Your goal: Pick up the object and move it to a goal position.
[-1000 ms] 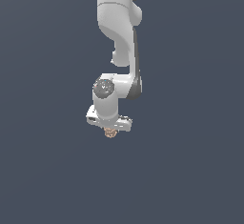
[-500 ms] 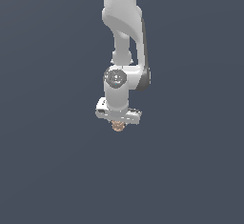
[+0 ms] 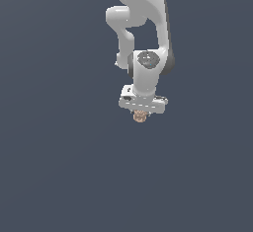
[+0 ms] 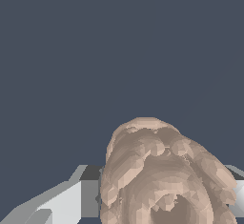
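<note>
Shifted toward the exterior view's right, the white gripper (image 3: 140,113) is clamped on the tan lumpy object (image 3: 140,117) beneath it, whose ridged roundness could slip free mid-carry.

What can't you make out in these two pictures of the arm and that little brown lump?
- Tool fingers: exterior view too small; wrist view, the object covers part of them.
- Object's lower part: cut off by the wrist view's edge.
- Goal position: no marker in either view.
- Arm base: beyond the exterior view's top edge.
</note>
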